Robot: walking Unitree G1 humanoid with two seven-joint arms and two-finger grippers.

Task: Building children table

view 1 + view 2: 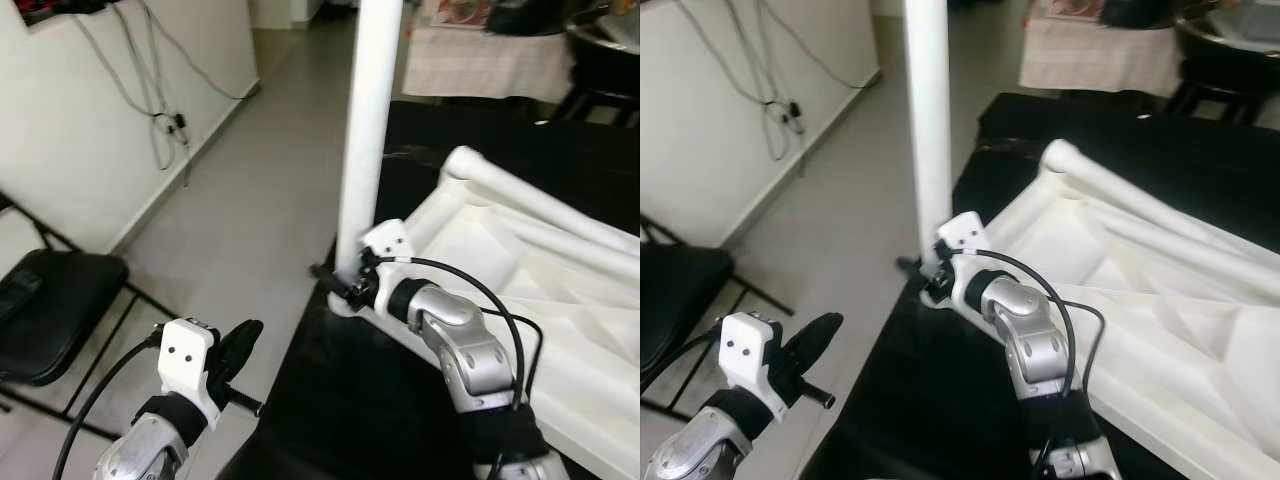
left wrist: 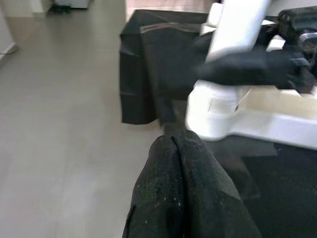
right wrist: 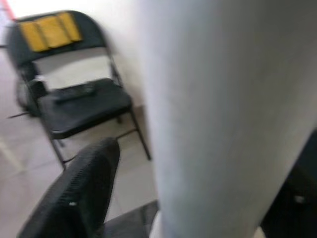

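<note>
right arm: bent, reaching forward-left | right gripper (image 1: 338,282): fingers either side of the upright white table leg (image 1: 368,140), near its base | left gripper (image 1: 243,340): low, fingers pressed together, holding nothing

Table leg (image 1: 368,130): white plastic, smooth, matt with a faint sheen.
Tabletop (image 1: 560,300): white moulded plastic, ribbed, matt.
Surface (image 1: 330,400) beneath: black cloth, smooth, slightly glossy, creased at its corner.
My fingers (image 2: 183,193): black, finely textured, rubbery, matt.
My forearms (image 1: 465,345): brushed silver metal, satin; wrist housings (image 1: 190,355) white matt plastic.
Floor (image 1: 250,210): grey tile, smooth, low gloss.
Folding chair (image 3: 74,99): black painted metal frame, black padded seat, matt.
</note>
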